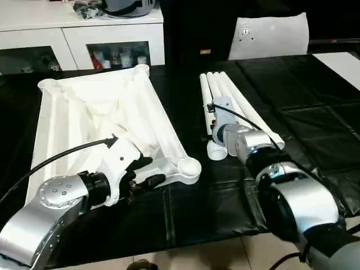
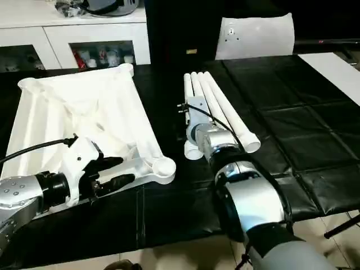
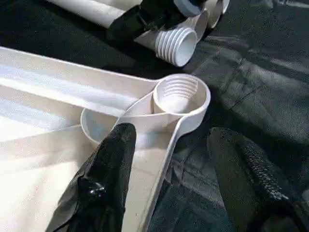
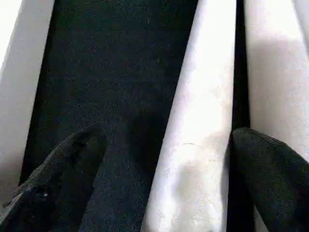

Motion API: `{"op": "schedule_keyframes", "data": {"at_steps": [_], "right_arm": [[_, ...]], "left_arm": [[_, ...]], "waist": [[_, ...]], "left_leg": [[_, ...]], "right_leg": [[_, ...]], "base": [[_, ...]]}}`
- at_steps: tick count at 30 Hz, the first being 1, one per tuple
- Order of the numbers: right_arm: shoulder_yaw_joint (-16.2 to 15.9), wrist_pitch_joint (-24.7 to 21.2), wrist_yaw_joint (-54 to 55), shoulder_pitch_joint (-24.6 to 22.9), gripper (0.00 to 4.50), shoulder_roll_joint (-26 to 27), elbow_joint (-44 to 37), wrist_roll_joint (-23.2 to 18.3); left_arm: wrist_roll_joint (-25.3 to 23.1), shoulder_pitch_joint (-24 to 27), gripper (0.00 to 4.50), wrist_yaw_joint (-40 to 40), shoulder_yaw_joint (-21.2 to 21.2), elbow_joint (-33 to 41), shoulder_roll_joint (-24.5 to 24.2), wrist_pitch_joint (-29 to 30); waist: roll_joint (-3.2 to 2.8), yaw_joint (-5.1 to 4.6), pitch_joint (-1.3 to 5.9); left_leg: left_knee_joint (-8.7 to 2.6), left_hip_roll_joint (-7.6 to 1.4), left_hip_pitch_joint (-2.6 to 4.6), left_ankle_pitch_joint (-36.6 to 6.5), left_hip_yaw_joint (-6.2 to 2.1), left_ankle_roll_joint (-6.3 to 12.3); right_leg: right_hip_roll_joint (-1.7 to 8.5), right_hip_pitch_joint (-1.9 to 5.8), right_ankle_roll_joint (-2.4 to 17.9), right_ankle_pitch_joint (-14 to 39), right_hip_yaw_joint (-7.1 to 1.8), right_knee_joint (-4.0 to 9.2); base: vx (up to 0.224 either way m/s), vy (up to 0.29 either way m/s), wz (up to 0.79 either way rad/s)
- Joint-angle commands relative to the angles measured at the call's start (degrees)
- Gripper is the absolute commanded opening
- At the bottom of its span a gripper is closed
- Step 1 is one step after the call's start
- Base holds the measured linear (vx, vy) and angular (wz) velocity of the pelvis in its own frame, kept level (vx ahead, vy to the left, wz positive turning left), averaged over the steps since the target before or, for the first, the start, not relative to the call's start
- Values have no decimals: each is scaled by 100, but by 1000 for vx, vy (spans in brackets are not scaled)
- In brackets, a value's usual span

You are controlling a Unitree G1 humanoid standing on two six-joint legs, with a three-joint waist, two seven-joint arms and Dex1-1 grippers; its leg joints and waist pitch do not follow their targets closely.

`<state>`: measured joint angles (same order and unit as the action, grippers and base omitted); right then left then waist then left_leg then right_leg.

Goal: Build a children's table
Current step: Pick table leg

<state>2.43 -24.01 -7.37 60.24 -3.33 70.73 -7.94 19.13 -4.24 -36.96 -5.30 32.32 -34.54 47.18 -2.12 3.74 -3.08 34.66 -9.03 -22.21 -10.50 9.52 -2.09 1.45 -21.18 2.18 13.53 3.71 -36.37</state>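
The white tabletop (image 1: 95,107) lies upside down on the black-covered work table, ribbed side up, with a round socket (image 1: 188,167) at its near right corner. My left gripper (image 1: 147,171) is open at that corner. One finger (image 3: 113,159) rests inside the tabletop and the other finger (image 3: 241,169) is outside over the black cloth, so the rim runs between them. Several white legs (image 1: 236,104) lie bundled side by side to the right of the tabletop, with threaded ends (image 3: 176,46) pointing toward me. My right gripper (image 4: 164,145) hangs open low over the bundle, with one leg (image 4: 203,121) between its fingers.
A white glass-door cabinet (image 1: 84,39) stands behind the table at the left. A white padded object (image 1: 270,34) sits at the back right and a white panel (image 1: 343,64) at the right edge. The table's front edge meets the floor (image 1: 225,253) near me. A black cable (image 1: 56,157) trails from my left wrist.
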Motion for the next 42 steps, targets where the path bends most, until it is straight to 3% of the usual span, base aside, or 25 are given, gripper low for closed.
{"op": "schedule_keyframes", "data": {"at_steps": [1, 14, 28, 38, 42], "right_arm": [[161, -217, -77, -7, 432, -35, 232, -111], [481, -586, -346, 176, 320, -134, 468, -184], [832, -573, -271, 109, 196, -143, 518, -259], [1078, -457, -146, 86, 184, -139, 524, -353], [1297, -246, -97, 158, 184, -185, 455, -502]], "left_arm": [[16, -40, 273, 17, 0, 62, -60, 57], [92, -133, 274, -12, -54, 60, -73, 131], [49, -184, 274, 17, -95, 20, -102, 65], [-181, -180, 274, 171, -169, -46, -72, -180], [-257, -193, 274, 330, -78, -165, 102, -431]], "waist": [[-35, 15, 352], [-27, 23, 322], [-38, 27, 331], [-30, 20, 332], [-56, 10, 338]], "left_leg": [[-364, -425, 110, -879, -158, -91], [-376, -421, 113, -1194, -167, -178], [-371, -423, 113, -1146, -166, -149], [-372, -423, 107, -1140, -164, -157], [-363, -421, 109, -1168, -160, -176]], "right_leg": [[690, 195, 1160, 300, -369, 359], [702, 161, 1129, 909, -379, 400], [700, 159, 1146, 806, -372, 393], [700, 162, 1129, 814, -375, 394], [694, 157, 1135, 763, -373, 395]], "base": [[0, 0, 0], [0, 0, 0], [0, 0, 0], [0, 0, 0], [0, 0, 0]]}}
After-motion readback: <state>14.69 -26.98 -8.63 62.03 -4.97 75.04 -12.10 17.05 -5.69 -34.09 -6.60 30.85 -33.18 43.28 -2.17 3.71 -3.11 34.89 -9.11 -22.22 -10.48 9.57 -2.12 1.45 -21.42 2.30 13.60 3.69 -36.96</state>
